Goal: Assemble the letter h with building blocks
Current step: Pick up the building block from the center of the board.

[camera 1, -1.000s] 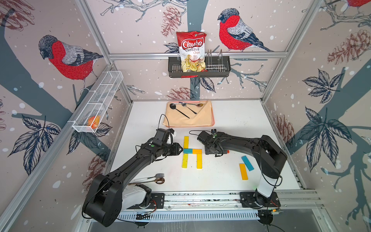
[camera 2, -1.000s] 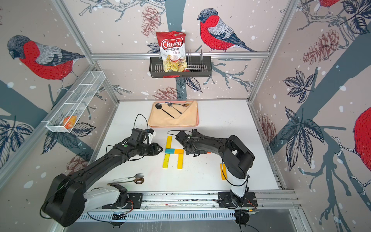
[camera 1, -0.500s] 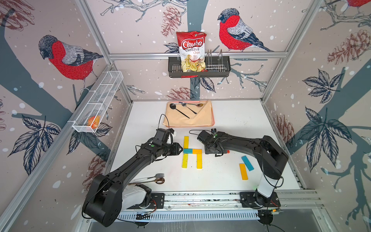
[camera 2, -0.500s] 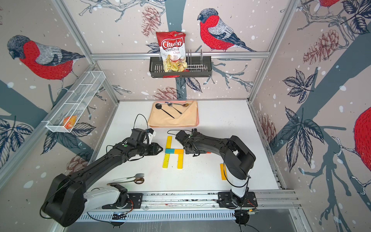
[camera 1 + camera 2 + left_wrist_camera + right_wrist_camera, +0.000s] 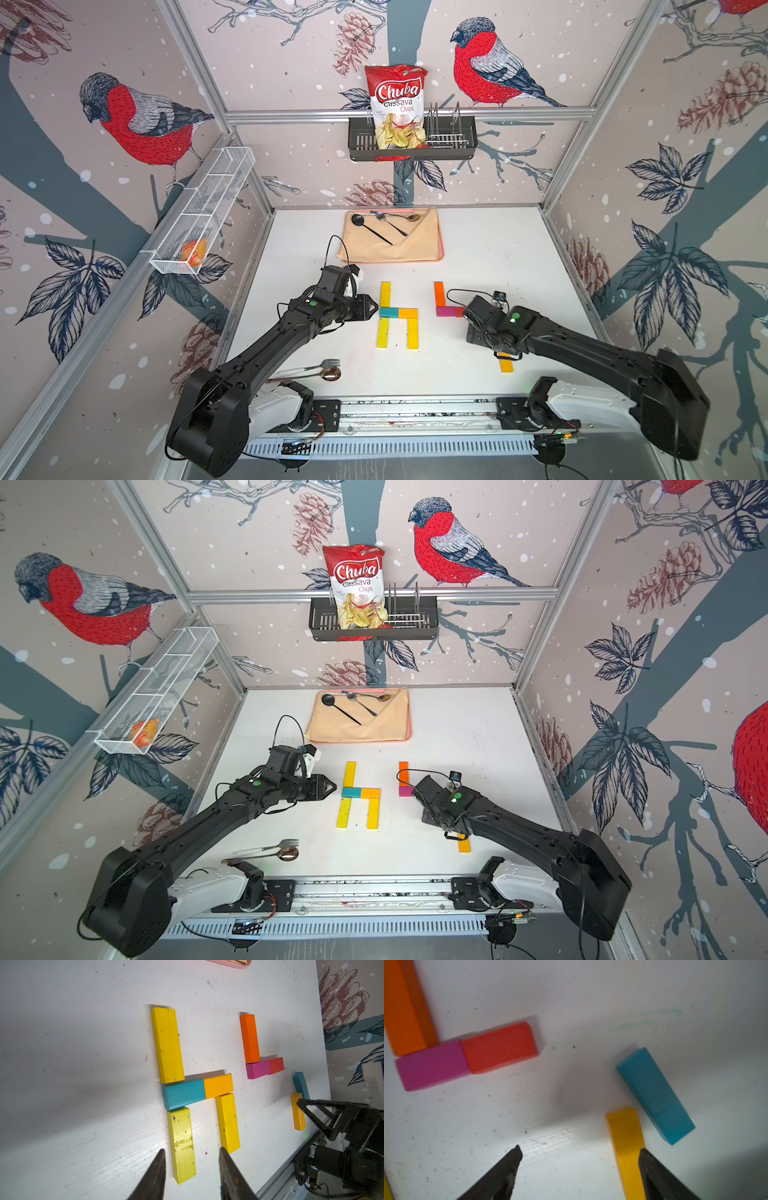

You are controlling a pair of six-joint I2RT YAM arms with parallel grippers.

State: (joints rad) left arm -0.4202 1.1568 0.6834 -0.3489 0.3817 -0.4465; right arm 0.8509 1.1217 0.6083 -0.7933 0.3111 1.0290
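Observation:
Five building blocks lie flat as an h: a yellow one (image 5: pixel 385 295), teal (image 5: pixel 389 312), amber (image 5: pixel 408 312), and two yellow legs (image 5: pixel 382 333) (image 5: pixel 412 333). To the right, orange (image 5: pixel 439 294), magenta (image 5: pixel 446 311) and red (image 5: pixel 499 1047) blocks form an L. My left gripper (image 5: pixel 374 309) hovers at the h's left side, open and holding nothing. My right gripper (image 5: pixel 580 1150) is open wide over bare table. One of its fingers (image 5: pixel 652 1167) overlaps a loose amber block (image 5: pixel 626 1136), which lies beside a loose teal block (image 5: pixel 654 1095).
A peach cloth on a tray (image 5: pixel 415 245) with spoons lies at the back. A fork (image 5: pixel 328 364) and a spoon (image 5: pixel 331 375) lie front left. A rack with a chips bag (image 5: pixel 397 106) hangs on the back wall and a wire basket (image 5: pixel 203 208) on the left wall.
My right gripper has drawn back from the magenta and red blocks, moving right and toward the front, and now covers the loose teal block in both top views. The left arm has not moved.

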